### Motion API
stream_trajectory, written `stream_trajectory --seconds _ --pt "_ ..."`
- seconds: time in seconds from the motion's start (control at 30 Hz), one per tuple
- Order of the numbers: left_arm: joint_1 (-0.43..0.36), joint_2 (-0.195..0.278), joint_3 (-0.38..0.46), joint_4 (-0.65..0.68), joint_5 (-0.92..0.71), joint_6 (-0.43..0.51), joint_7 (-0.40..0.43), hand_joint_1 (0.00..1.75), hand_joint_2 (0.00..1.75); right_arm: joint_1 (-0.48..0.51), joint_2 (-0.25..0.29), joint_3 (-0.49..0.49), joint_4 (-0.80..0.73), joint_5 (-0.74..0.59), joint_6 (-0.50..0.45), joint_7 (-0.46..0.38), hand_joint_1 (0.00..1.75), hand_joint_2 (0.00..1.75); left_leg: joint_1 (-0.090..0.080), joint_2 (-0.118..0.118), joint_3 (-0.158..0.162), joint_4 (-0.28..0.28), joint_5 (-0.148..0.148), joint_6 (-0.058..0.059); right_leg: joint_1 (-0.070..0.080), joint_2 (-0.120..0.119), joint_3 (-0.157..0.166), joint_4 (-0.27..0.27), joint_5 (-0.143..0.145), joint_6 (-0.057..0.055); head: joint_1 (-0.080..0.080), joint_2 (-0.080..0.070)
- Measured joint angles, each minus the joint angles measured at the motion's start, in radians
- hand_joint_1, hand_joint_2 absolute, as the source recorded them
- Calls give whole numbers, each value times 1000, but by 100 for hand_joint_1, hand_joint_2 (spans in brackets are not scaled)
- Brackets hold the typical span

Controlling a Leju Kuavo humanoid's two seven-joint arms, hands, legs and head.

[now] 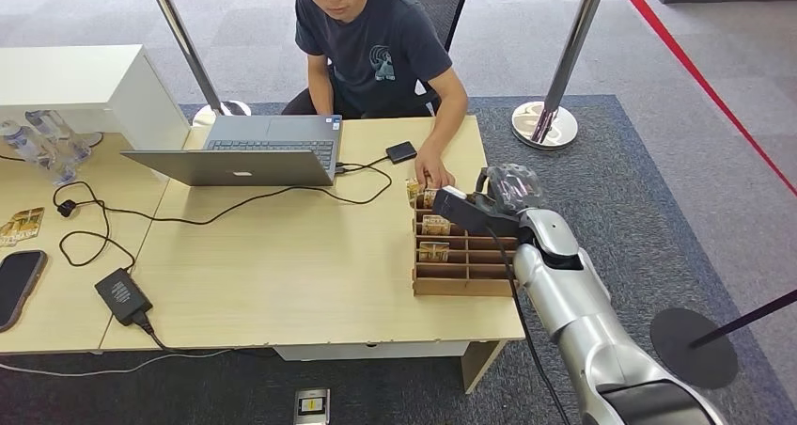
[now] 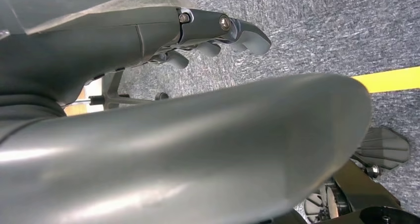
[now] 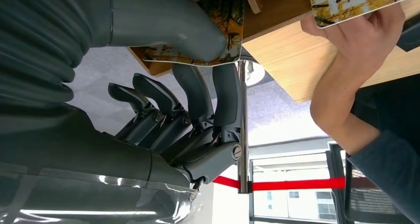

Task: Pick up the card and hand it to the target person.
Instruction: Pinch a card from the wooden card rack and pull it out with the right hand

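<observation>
A card (image 3: 198, 33) is pinched between the thumb and fingers (image 3: 225, 97) of the right hand (image 1: 503, 195), above the wooden card rack (image 1: 465, 279) at the bench (image 1: 282, 265) edge. Its long axis appears to lie roughly level, though most is hidden. The person's hand (image 3: 364, 40) is seen close by, holding a second card (image 3: 356, 1). The left hand (image 2: 218, 33) is seen over carpet, fingers curled on nothing.

The thumb (image 3: 198, 33) covers much of the pinched card (image 3: 225, 26).

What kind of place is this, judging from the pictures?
Probably an office or demo area set up as a reception desk: a person sits at a wooden desk with a laptop, on grey carpet, fenced by a stanchion with red rope.
</observation>
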Motion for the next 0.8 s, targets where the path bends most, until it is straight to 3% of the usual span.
stream_trajectory --seconds 0.37,0.8 --pt "0 0 1 0 4 0 0 0 0 5 -15 2 -28 -23 46 -78 175 175 0 0 -1 0 0 0 0 0 -1 0 0 0 0 0" --pt "0 0 1 0 2 0 5 0 0 53 -62 19 -124 -31 79 -73 175 175 0 0 -3 0 0 0 0 0 -3 0 0 0 0 0"
